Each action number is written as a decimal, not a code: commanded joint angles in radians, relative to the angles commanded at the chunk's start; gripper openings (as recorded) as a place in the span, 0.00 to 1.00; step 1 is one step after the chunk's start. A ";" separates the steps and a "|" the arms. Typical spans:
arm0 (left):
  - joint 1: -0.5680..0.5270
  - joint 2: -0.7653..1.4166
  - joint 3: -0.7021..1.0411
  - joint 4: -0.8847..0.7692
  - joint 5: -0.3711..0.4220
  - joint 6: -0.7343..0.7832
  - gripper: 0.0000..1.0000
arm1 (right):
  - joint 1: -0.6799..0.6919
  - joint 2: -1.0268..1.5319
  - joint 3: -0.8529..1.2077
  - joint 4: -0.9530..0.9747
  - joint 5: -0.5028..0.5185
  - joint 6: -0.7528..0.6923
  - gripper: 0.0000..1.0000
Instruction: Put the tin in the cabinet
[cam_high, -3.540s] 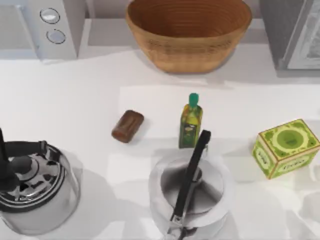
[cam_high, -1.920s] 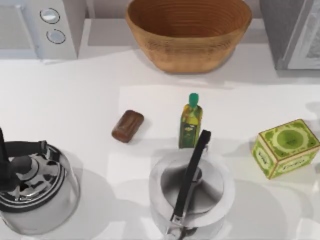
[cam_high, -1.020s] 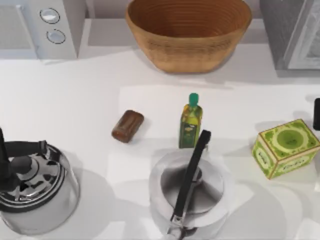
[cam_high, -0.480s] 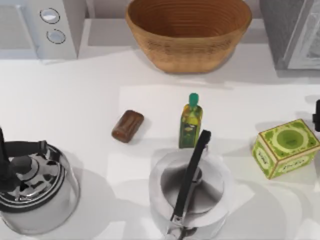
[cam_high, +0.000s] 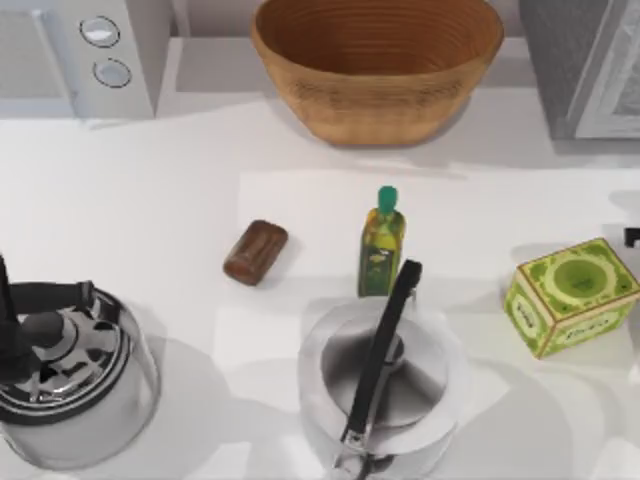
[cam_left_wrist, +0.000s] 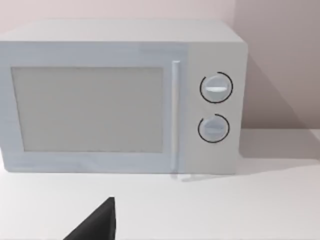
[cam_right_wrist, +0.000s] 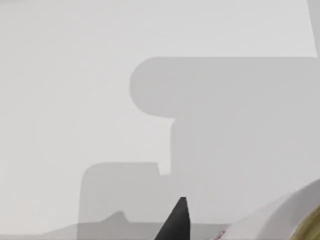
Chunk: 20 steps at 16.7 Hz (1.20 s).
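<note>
The green tin (cam_high: 571, 295) sits on the surface's right side, just below the right end effector (cam_high: 632, 237) at the edge; can't tell its finger state. It's probably rigid, light and a bit slick, so I'd pinch two flat opposite sides.

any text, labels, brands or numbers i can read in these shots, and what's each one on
No text can be read anywhere.
Green tin: printed patterns on its lid and sides, too blurred to read.
Oil bottle: a label on its front, too small to read.
Microwave: two dials, no numbers or marks legible.
Basket, brown block and the two kettles: no lettering seen.
</note>
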<state>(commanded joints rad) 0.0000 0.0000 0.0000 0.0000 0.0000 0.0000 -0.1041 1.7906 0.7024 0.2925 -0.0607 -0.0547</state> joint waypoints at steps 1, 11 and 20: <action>0.000 0.000 0.000 0.000 0.000 0.000 1.00 | 0.000 0.000 0.000 0.000 0.000 0.000 0.02; 0.000 0.000 0.000 0.000 0.000 0.000 1.00 | -0.003 -0.002 0.003 -0.003 0.002 0.001 0.00; 0.000 0.000 0.000 0.000 0.000 0.000 1.00 | 0.022 -0.195 0.281 -0.426 0.020 -0.018 0.00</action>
<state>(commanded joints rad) 0.0000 0.0000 0.0000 0.0000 0.0000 0.0000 -0.0819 1.5955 0.9837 -0.1339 -0.0405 -0.0723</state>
